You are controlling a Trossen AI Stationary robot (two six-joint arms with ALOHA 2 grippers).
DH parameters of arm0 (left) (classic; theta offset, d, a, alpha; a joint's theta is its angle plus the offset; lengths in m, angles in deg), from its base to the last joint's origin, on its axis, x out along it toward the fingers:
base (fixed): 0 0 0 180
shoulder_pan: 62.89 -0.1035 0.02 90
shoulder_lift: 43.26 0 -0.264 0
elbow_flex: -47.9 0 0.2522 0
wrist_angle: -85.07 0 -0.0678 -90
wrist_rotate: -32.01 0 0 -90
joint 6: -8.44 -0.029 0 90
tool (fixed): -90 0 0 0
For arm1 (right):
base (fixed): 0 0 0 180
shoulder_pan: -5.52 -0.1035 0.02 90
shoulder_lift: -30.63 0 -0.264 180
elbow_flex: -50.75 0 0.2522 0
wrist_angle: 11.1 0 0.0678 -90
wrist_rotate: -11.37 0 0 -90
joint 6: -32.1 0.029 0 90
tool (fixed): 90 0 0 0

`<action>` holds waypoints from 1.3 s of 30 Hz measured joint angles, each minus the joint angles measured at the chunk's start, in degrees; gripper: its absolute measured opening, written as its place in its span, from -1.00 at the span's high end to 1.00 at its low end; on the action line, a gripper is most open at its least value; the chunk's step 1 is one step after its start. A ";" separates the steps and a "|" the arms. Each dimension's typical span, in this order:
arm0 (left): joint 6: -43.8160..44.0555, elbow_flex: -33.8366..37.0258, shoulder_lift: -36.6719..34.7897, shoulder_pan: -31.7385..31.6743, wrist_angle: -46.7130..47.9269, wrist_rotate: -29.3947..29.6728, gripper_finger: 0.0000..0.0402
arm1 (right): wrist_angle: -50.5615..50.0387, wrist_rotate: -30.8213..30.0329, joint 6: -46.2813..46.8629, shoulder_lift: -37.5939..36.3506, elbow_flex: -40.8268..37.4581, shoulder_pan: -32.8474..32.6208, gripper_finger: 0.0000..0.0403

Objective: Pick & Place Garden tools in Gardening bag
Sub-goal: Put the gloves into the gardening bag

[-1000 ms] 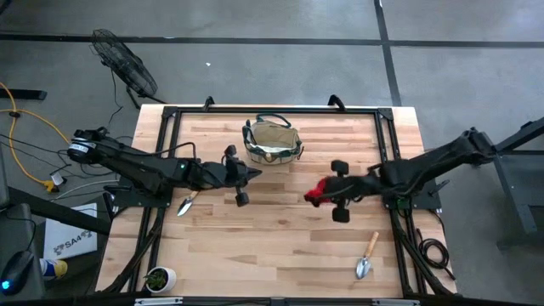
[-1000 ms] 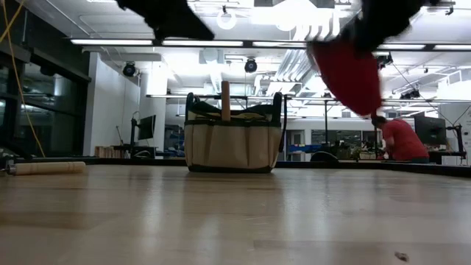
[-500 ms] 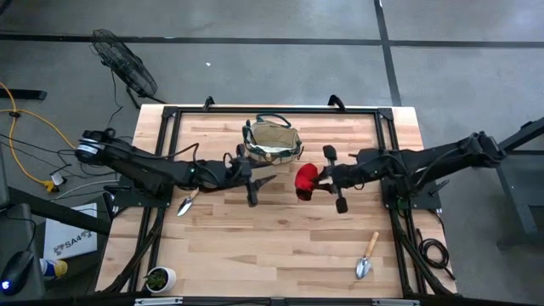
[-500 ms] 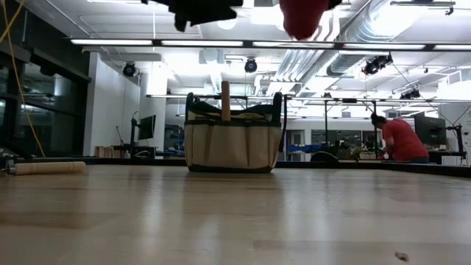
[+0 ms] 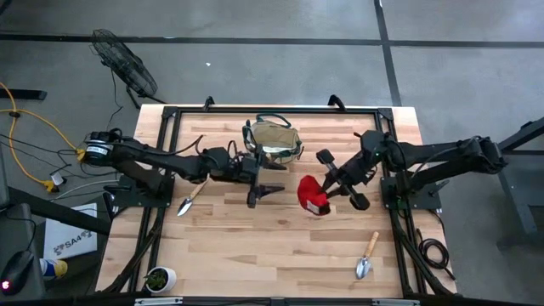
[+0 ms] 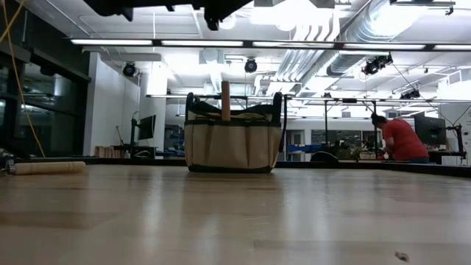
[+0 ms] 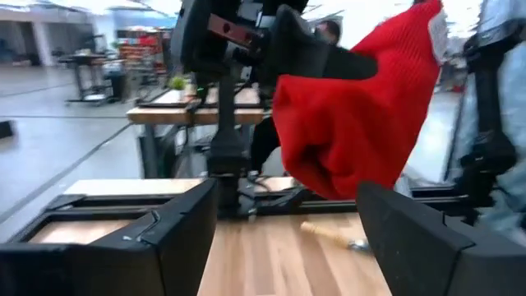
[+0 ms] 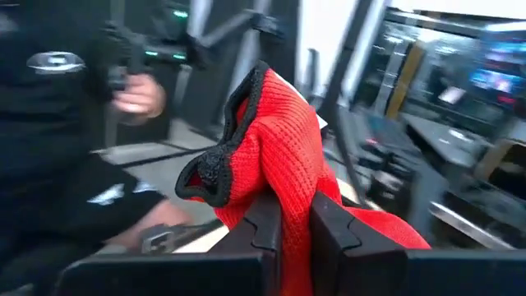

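Evidently for a handover, the right hand (image 5: pixel 327 192) pinched the red glove (image 5: pixel 311 194) above mid-table, right of the gardening bag (image 5: pixel 272 141), while the left hand (image 5: pixel 270 188), fingers spread, faced it, ready to receive.

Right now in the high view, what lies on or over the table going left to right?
Trowel → left gripper, open → red glove held by the right gripper → second trowel. The gardening bag sits behind, overlapping the left gripper's span.
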 joint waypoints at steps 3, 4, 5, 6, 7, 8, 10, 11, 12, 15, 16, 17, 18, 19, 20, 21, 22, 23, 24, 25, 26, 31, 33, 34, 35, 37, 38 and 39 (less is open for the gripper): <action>1.41 -0.78 1.72 -1.31 -1.63 -3.89 -0.41 | 2.85 7.96 -1.36 1.68 0.00 1.74 0.91; 1.82 -1.15 2.27 -1.66 -1.69 -4.88 -0.41 | 4.33 9.90 -1.60 2.34 0.00 2.23 0.91; 2.42 -1.64 3.00 -1.65 -1.90 -5.51 -0.41 | 6.01 11.83 -1.66 3.12 0.00 2.74 0.91; 2.86 -2.48 3.99 -1.65 -2.51 -6.15 -0.41 | 8.00 13.32 -1.65 3.98 0.00 3.18 0.91; 3.10 -2.96 4.58 -1.60 -2.81 -6.42 -0.41 | 9.78 14.35 -1.63 4.88 0.00 3.64 0.91; 3.22 -3.32 5.09 -1.57 -2.77 -6.88 -0.41 | 11.71 15.20 -1.61 5.87 0.00 4.05 0.91; 3.25 -4.53 6.43 -1.54 -3.12 -8.04 -0.41 | 14.21 16.25 -1.58 7.25 0.00 4.97 0.91; 3.31 -4.85 6.93 -1.54 -3.02 -8.83 -0.41 | 14.80 16.49 -1.55 7.86 0.00 5.34 0.91; 3.47 -5.17 7.34 -1.56 -2.90 -10.15 -0.41 | 15.12 16.66 -1.53 8.21 0.00 5.82 0.91; 4.34 -5.98 8.13 -1.56 -3.25 -14.55 -0.41 | 15.11 18.90 -1.50 8.89 0.00 7.31 0.91; 4.69 -6.01 8.25 -1.56 -3.60 -15.70 -0.41 | 15.13 19.45 -1.50 9.03 0.00 7.66 0.91; 4.78 -6.01 8.38 -1.56 -4.07 -16.37 -0.41 | 15.30 19.76 -1.46 9.12 0.00 7.89 0.91; 4.86 -6.00 8.44 -1.56 -4.06 -16.47 -0.41 | 15.54 20.03 -1.45 9.14 0.00 7.98 0.91; 4.85 -5.99 8.44 -1.56 -4.08 -16.48 -0.41 | 15.59 20.25 -1.45 9.24 0.00 7.96 0.91; 4.87 -5.99 8.44 -1.56 -4.10 -16.62 -0.41 | 15.63 20.51 -1.47 9.37 0.00 7.94 0.91; 4.96 -5.99 8.44 -1.56 -4.18 -17.12 -0.41 | 15.60 20.69 -1.47 9.41 0.00 7.93 0.91; 4.98 -5.99 8.44 -1.56 -4.14 -18.04 -0.41 | 15.54 20.78 -1.45 9.43 0.00 7.93 0.91; 5.00 -5.97 8.44 -1.56 -4.14 -18.70 -0.41 | 15.54 20.84 -1.45 9.43 0.00 7.92 0.91; 5.02 -5.97 8.44 -1.49 -4.25 -19.00 -0.41 | 15.59 20.82 -1.45 9.43 0.00 7.90 0.91; 5.07 -5.97 8.44 -1.47 -4.50 -19.02 -0.41 | 15.75 20.84 -1.47 9.43 0.00 7.90 0.91; 5.23 -5.98 8.44 -1.45 -4.68 -18.96 -0.41 | 15.99 20.82 -1.47 9.43 0.00 7.90 0.91; 6.23 -5.95 8.44 -1.45 -6.11 -18.71 -0.41 | 17.29 20.21 -1.47 9.43 0.00 7.86 0.91; 6.25 -5.95 8.44 -1.47 -6.54 -18.70 -0.41 | 17.34 18.75 -1.53 9.57 0.00 7.73 0.91; 6.25 -5.92 8.44 -1.47 -6.87 -18.66 -0.41 | 17.46 17.79 -1.71 9.75 0.00 7.71 0.91; 6.25 -5.92 8.44 -1.47 -7.28 -18.65 -0.41 | 18.02 17.59 -1.95 10.13 0.00 7.73 0.91; 6.25 -5.92 8.44 -1.47 -7.52 -18.63 -0.41 | 20.60 17.80 -1.69 11.33 0.00 7.73 0.91; 6.25 -5.92 8.44 -1.47 -7.48 -18.43 -0.41 | 22.36 17.81 -1.17 12.10 0.00 7.73 0.91; 6.27 -5.92 8.44 -1.47 -7.38 -18.07 -0.41 | 23.72 17.77 -0.75 12.72 0.00 7.73 0.91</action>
